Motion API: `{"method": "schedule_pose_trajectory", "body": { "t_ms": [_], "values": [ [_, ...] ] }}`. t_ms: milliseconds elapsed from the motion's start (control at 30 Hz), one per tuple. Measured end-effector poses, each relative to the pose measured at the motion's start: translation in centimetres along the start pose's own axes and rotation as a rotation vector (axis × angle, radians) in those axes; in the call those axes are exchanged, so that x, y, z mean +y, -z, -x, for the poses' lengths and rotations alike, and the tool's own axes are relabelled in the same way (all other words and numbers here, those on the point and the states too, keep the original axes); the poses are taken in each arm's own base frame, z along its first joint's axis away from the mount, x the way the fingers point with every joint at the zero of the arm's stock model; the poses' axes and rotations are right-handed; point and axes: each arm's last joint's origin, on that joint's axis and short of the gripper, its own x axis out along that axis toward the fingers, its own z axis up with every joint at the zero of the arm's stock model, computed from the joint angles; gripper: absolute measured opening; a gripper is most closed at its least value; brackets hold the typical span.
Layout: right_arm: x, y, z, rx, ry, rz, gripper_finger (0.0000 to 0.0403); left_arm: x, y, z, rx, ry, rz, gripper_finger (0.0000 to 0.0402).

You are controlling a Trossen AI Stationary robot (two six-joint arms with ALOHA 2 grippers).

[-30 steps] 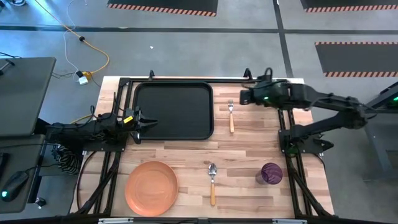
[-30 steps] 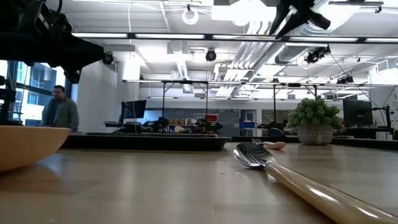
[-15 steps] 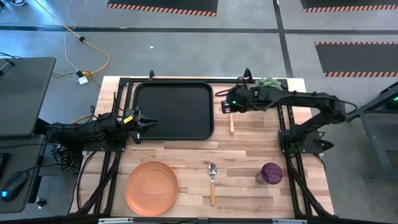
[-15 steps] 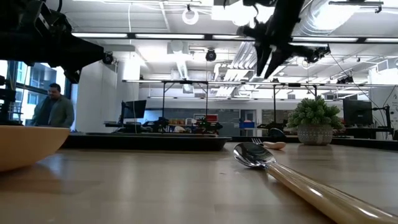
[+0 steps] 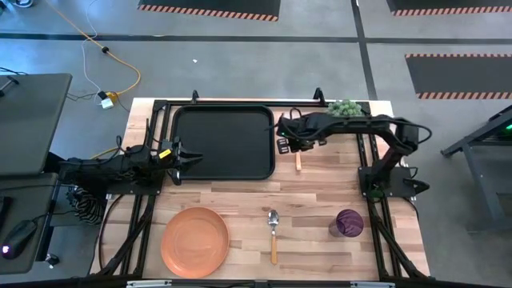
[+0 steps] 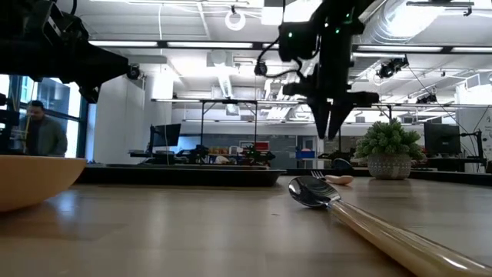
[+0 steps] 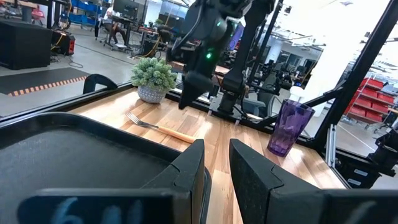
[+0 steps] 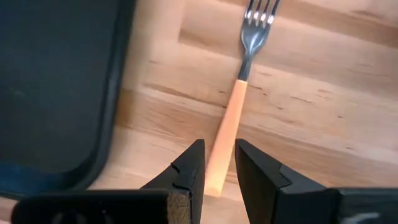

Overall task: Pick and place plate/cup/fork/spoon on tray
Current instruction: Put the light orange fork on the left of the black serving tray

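The right gripper [image 8: 216,163] has swung from the high view's upper right to hover, fingers narrowly parted, over the fork [image 8: 239,91] right of the empty tray [image 5: 224,142], so a pick looks imminent.

tray [image 5: 224,142] empty | fork [image 5: 298,159] beside it | plate [image 5: 194,241], spoon [image 5: 273,233], cup [image 5: 349,222] near edge

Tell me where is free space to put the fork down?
The tray is bare across its whole floor. Bare wood also lies between the plate and the tray, and between the spoon and cup. It is crowded around the fork, under the right gripper.
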Motion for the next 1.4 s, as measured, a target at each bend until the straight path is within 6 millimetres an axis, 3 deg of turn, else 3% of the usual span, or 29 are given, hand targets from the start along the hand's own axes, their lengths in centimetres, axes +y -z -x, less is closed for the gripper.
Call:
{"method": "schedule_pose_trajectory", "body": {
  "t_ms": [433, 867, 1400],
  "values": [
    [-0.5, -1.1, -3.2, 0.116, 0.014, 0.081, 0.0085, 0.0, 0.0, 0.0, 0.0, 0.0, 0.0, 0.0064],
    [-1.4, -0.8, -5.6, 0.069, -0.009, 0.052, 0.0157, 0.0, 0.0, 0.0, 0.0, 0.0, 0.0, 0.0064],
    [-2.7, -0.9, -7.7, 0.028, -0.027, 0.026, 0.0151, 0.0, 0.0, 0.0, -0.002, -0.005, 0.003, 0.0064]
  ]
}}
